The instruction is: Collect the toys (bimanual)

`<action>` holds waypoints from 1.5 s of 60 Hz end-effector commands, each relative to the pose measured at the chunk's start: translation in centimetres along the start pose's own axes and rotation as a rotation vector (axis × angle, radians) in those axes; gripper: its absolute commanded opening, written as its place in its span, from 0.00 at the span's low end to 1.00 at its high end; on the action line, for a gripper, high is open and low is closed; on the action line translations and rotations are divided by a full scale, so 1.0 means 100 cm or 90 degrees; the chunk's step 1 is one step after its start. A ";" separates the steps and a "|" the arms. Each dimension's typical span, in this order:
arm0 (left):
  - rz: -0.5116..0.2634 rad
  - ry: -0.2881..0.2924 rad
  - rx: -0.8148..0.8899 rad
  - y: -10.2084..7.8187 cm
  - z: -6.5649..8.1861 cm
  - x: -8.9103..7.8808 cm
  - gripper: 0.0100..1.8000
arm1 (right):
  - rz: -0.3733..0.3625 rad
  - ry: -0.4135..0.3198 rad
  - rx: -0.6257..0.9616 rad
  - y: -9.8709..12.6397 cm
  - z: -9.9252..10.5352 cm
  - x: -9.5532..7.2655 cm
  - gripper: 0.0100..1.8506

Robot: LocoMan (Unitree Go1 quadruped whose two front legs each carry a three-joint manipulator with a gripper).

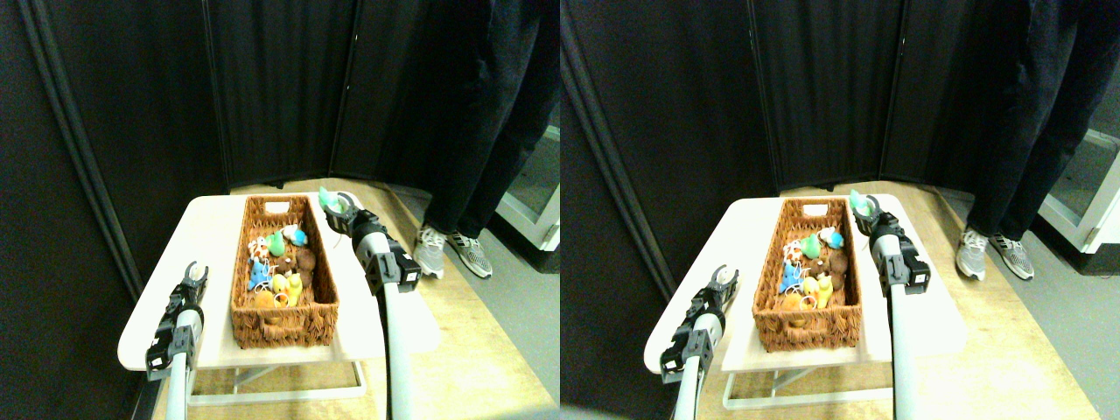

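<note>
Two manipulators in view, both reaching up from the bottom edge. Right gripper sits high, at the far right corner of the wicker basket, jaws closed on a small teal-green plush toy. That toy is held at the basket's far right rim, roughly level with or just above it; whether it touches the rim cannot be told. Left gripper is low on the left side of the table, well apart from the basket, jaws spread into an open fork, nothing between them.

Basket lies lengthwise on the pale tabletop, long axis running away from the camera, with a handle cutout in its far end wall. Most toys lie inside it as a loose pile: green toy toward the far middle, white-teal toy just beside it on the right, brown toy against the right wall, blue toy near the left wall, yellow toy toward the near middle, orange toy at the near end. White strings show among them, tangled near the left side. Exact count of toys cannot be told; several overlap.

Person stands beyond the table to the right, dark trousers, grey sneakers on the wooden floor. Dark panelled screen behind.
</note>
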 end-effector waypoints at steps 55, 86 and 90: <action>-0.050 -0.018 0.005 -0.005 0.011 -0.012 0.11 | -0.009 0.007 0.049 -0.013 -0.020 0.004 0.03; -0.039 0.026 0.021 -0.043 0.003 -0.004 0.26 | -0.018 -0.166 0.050 -0.054 0.046 -0.021 0.00; -0.041 0.038 0.028 -0.051 0.001 -0.001 0.29 | -0.044 -0.194 0.051 -0.062 0.048 -0.023 0.00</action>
